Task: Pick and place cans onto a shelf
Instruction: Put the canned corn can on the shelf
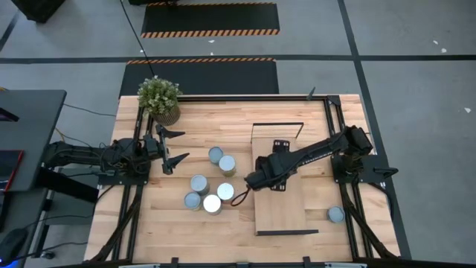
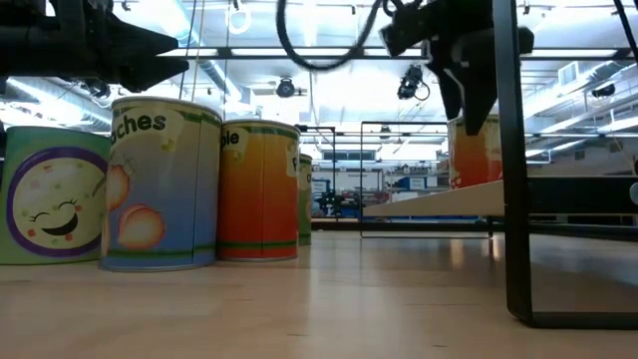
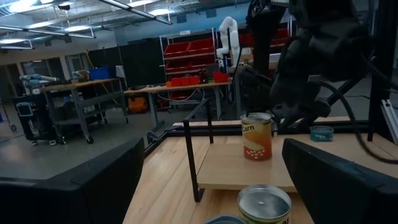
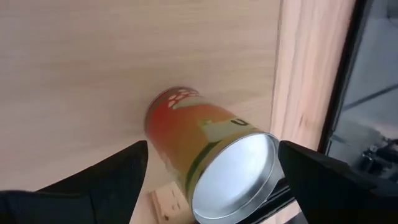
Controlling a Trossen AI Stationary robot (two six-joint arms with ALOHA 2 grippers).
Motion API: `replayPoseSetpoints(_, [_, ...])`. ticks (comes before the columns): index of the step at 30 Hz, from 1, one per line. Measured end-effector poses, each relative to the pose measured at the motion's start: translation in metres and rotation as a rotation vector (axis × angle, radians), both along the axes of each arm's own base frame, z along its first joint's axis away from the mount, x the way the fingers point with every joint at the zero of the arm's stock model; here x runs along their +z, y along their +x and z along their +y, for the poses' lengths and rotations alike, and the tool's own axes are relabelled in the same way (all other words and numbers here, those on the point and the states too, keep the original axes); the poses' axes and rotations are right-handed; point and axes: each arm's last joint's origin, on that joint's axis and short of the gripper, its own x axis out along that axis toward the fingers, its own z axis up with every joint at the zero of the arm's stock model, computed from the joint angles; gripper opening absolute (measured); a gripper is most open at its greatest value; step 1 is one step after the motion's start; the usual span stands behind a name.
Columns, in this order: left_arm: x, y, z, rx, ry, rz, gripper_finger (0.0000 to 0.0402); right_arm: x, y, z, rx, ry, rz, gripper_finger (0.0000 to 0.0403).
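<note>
Several cans [image 1: 212, 182] with silver tops stand upright in a cluster on the table, left of the shelf [image 1: 290, 208]. My left gripper [image 1: 177, 146] is open and empty at the cluster's left; its wrist view shows a can top [image 3: 264, 202] ahead of it. My right gripper [image 1: 251, 179] is open over the shelf's far half. An orange corn can [image 4: 205, 149] stands upright on the shelf below and between its fingers, apart from both. This can also shows in the left wrist view [image 3: 257, 135] and the low view [image 2: 474, 150]. One more can [image 1: 336, 215] stands on the table right of the shelf.
A potted green plant [image 1: 160, 98] stands at the table's far left corner. The shelf's thin black frame [image 1: 279, 125] rises at its far and near ends. Bare shelf board [image 1: 286, 216] lies toward the near end. Black rails [image 1: 349, 216] run along the table's sides.
</note>
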Motion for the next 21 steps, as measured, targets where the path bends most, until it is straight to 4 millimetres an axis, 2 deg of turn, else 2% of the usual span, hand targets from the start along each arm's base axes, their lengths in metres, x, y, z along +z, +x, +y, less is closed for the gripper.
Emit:
replayPoseSetpoints(6, [0.000, 0.000, 0.000, 0.000, 0.000, 0.004, 0.0386, -0.011, -0.020, 0.007, -0.081, -0.045, -0.007, 0.0368])
replayPoseSetpoints(14, [0.000, 0.000, 0.000, 0.000, 0.000, 0.002, 0.0386, 0.005, -0.054, 0.011, -0.123, -0.124, -0.140, 0.0354])
replayPoseSetpoints(21, [0.000, 0.000, 0.000, 0.000, 0.000, 0.002, 0.0386, 0.007, -0.078, -0.001, -0.158, -0.189, -0.193, 0.0340])
